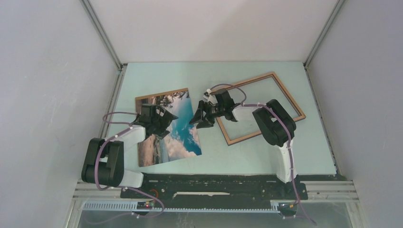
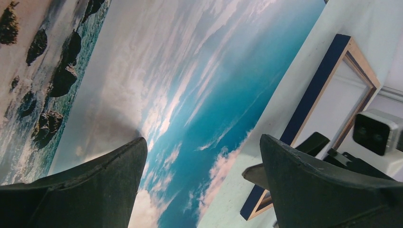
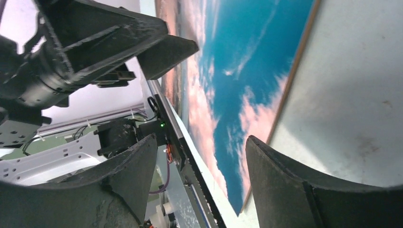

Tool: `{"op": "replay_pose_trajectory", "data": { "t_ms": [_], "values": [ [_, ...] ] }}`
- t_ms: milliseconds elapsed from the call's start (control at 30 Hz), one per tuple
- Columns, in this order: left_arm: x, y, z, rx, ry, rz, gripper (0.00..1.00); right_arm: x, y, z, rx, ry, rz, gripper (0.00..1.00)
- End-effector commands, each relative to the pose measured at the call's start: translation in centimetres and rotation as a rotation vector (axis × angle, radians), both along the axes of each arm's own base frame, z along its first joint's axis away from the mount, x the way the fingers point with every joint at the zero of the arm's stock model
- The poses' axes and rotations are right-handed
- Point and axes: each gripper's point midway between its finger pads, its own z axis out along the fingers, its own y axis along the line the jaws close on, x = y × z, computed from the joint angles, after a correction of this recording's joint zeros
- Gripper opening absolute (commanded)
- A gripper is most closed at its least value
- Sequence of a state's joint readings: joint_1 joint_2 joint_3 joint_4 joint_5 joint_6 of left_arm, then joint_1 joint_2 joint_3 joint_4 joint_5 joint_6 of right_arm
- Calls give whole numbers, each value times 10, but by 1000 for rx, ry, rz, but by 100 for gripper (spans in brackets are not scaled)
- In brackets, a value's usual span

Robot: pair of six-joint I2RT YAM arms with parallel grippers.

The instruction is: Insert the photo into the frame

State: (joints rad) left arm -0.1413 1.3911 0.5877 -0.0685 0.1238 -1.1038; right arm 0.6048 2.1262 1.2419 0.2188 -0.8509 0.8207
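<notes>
The photo (image 1: 183, 135) lies flat, picture side up, on the left half of the pale table (image 1: 285, 152). It rests on a brown board (image 1: 159, 96) that peeks out along its far edge. The frame (image 1: 252, 79) lies flat too, well over to the right and apart from the photo, with bare table showing through its opening.

The left gripper (image 1: 167, 124) hangs low over the middle of the photo, its fingers (image 2: 95, 185) spread wide with nothing between them, only the printed sea and cloud below. That arm hides part of the print from above.

The right gripper (image 1: 198, 116) sits down by the photo's right edge, in the gap between print and frame. Its pincer is open too, and I can't see it clamping anything. From its own camera the photo's near corner shows between the fingers (image 3: 294, 190), with the left gripper just opposite. The right arm lies across the frame's near left part and covers some of the wood. White panels wall the table on three sides.
</notes>
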Motion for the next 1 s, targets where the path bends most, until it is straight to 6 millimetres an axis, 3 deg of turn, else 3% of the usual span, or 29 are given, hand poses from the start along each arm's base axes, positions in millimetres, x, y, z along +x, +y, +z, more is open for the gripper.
{"op": "replay_pose_trajectory", "data": {
  "t_ms": [0, 200, 367, 500, 633, 700, 833, 967],
  "values": [
    [-25, 12, -28, 66, 97, -11, 100, -4, 7, 40, 74, -72, 28, 76],
    [-24, 12, -29, 68, 97, -13, 100, 9, -5, 17, -49, -87, -54, 78],
    [-23, 8, -28, 55, 96, -35, 100, 8, -1, 1, -41, -14, -45, 78],
    [-12, 6, 6, 121, -35, -170, 100, 9, -1, 1, -48, -30, -45, 78],
    [-12, 44, 50, 285, -108, -157, 100, 10, -2, -8, -78, -23, -48, 78],
    [-20, 74, 59, 305, -68, -98, 100, 10, -1, -8, -77, -23, -45, 78],
    [-35, 131, 51, 284, 21, 51, 100, 6, -1, -4, -76, -30, -32, 78],
    [-51, 157, 33, 277, 105, 140, 100, 7, -7, -3, -129, -70, -44, 78]
  ]
}}
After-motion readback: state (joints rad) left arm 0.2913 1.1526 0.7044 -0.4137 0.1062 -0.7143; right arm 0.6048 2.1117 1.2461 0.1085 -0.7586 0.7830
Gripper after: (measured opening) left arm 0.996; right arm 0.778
